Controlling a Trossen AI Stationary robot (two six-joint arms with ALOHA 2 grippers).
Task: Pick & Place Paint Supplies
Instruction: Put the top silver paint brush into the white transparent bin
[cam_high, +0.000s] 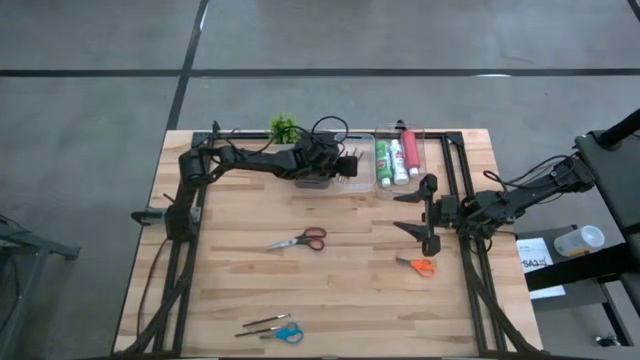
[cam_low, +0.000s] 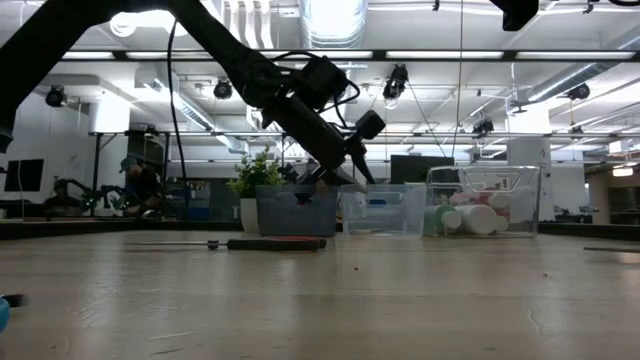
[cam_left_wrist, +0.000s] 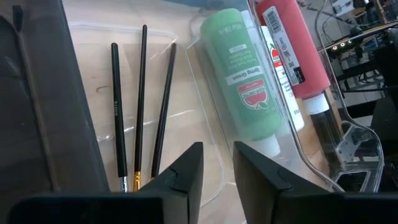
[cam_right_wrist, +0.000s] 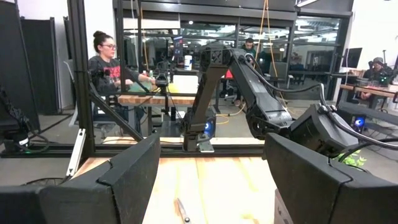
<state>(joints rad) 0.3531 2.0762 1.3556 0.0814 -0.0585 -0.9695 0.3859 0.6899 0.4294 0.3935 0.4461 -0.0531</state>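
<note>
Three thin dark brushes (cam_left_wrist: 140, 106) lie side by side on the floor of a clear bin (cam_high: 352, 180) at the table's far middle. My left gripper (cam_left_wrist: 217, 165) hovers just above that bin, slanting down, its fingers a little apart with nothing between them; the low view shows the left gripper (cam_low: 357, 165) over the bin. In the neighbouring clear bin (cam_high: 400, 160) lie a green tube (cam_left_wrist: 239, 81), a white tube (cam_left_wrist: 283, 87) and a red tube (cam_left_wrist: 292, 43). My right gripper (cam_high: 422, 212) waits open at the right, above the table.
A dark bin (cam_high: 312, 182) stands left of the brush bin, with a potted plant (cam_high: 284, 127) behind it. Red-handled scissors (cam_high: 300, 240) lie mid-table, orange-handled scissors (cam_high: 420, 265) right, blue-handled scissors (cam_high: 285, 333) and two brushes (cam_high: 262, 323) near the front edge.
</note>
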